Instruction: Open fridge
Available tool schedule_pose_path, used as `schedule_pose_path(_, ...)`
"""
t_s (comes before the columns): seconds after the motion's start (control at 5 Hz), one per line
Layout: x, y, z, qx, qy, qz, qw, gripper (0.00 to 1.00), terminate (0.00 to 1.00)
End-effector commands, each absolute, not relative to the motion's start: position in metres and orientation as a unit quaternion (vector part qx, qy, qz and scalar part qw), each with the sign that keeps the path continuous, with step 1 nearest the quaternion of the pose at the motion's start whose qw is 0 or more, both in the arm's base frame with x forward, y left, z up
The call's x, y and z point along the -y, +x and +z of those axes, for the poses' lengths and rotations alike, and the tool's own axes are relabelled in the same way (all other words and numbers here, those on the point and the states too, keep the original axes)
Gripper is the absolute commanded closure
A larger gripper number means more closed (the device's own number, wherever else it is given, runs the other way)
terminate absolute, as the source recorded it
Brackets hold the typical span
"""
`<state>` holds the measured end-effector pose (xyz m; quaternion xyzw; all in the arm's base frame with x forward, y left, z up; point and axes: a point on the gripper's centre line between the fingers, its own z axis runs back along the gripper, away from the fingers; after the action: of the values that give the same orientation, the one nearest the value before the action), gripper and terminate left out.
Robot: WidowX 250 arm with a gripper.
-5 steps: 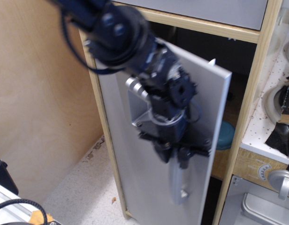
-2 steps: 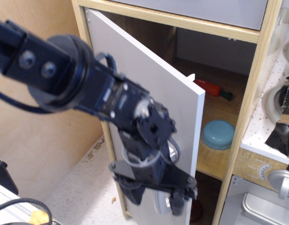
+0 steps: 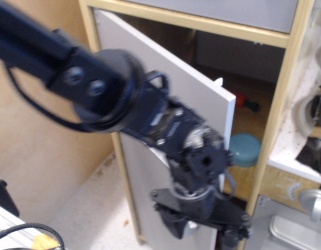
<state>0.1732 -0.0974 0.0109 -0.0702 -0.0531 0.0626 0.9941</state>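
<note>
The fridge has a light wood frame (image 3: 278, 104), and its matte silver-grey door (image 3: 150, 62), hinged on the left, stands partly open toward me. My black arm crosses in front of the door and hides the dispenser panel and most of the handle. My gripper (image 3: 201, 233) is low in front of the door's free edge. Its fingers (image 3: 169, 227) are spread wide, with a small silver piece of the handle (image 3: 189, 229) showing between them. The fingers do not look closed on it.
Inside the fridge a teal bowl (image 3: 245, 149) sits on a shelf and a red-orange toy (image 3: 239, 99) lies behind it. A grey panel (image 3: 228, 10) is above. An oven door with a dial (image 3: 293, 191) is at the right. A plywood wall (image 3: 35, 135) is at the left.
The door has swung further open than a second ago. My gripper has dropped down the door, then shifted right toward its free edge. The door has barely moved in the last half second.
</note>
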Motion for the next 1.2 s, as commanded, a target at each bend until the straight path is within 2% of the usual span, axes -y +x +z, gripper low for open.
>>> schedule_pose_path(0.0, 0.155, 0.222, 0.036, 0.079, -0.083, -0.002, 0.993, 0.0, 0.0)
schedule_pose_path(0.2, 0.194, 0.236, 0.042, 0.088, -0.094, 0.003, 0.992, 0.0, 0.0)
schedule_pose_path(0.4, 0.212, 0.242, 0.044, 0.084, -0.112, 0.019, 0.99, 0.0, 0.0)
schedule_pose_path(0.6, 0.196, 0.271, 0.048, 0.109, -0.089, -0.047, 0.989, 0.0, 0.0)
schedule_pose_path(0.8, 0.168, 0.292, 0.052, 0.115, -0.067, -0.086, 0.987, 0.0, 0.0)
schedule_pose_path(1.0, 0.142, 0.295, 0.059, 0.109, -0.044, -0.092, 0.989, 0.0, 0.0)
